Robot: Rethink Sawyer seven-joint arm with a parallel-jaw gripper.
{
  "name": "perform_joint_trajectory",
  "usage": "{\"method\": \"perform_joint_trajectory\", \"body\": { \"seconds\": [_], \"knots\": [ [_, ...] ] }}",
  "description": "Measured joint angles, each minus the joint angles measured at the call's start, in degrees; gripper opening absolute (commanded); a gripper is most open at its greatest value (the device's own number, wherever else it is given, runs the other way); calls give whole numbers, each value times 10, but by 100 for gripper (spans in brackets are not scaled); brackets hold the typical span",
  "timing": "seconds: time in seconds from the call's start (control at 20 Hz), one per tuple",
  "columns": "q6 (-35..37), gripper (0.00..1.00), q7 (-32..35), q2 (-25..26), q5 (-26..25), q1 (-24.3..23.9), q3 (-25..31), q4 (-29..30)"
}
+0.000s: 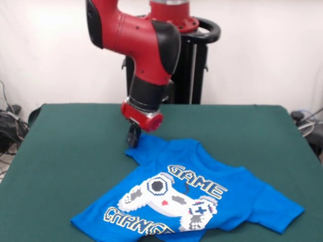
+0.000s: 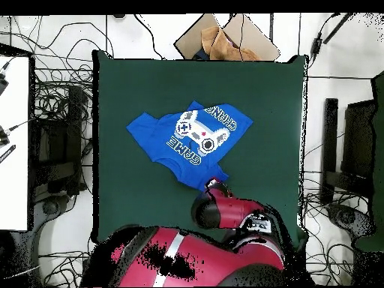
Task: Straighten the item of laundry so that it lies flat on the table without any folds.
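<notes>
Front view, for your log: the gripper hangs below the red wrist collar, its dark tips down at the table surface, right at the far left corner of the blue T-shirt. You can see the tips touching or just meeting the cloth's edge there, but they read as one dark lump, so whether the hand is clenched on fabric or released you cannot tell. Shirt lies print side up, the white controller graphic and "GAME" lettering readable, second word partly cut by the hem at 6 o'clock. From the gripper, the shirt spreads toward 4 and 5 o'clock. One sleeve reaches out at 3 o'clock of the print; the lower left corner points to 7 o'clock. Cloth is not flat: the corner by the gripper is bunched into a small fold, and a ridge runs across the upper edge near the collar. Overhead view: the T-shirt sits roughly mid-table, angled, print upside down to you. The red arm comes up from 6 o'clock and covers the hand, its end over the shirt's corner at 5 o'clock of the print. Cardboard box beyond the table at 12 o'clock.
</notes>
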Motion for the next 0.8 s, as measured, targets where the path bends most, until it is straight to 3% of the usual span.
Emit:
{"method": "perform_joint_trajectory", "body": {
  "seconds": [0.3,0.8],
  "knots": [
    [0,0,0,-13,-11,-2,46,0],
    [0,0,0,-18,-19,6,59,0]
  ]
}}
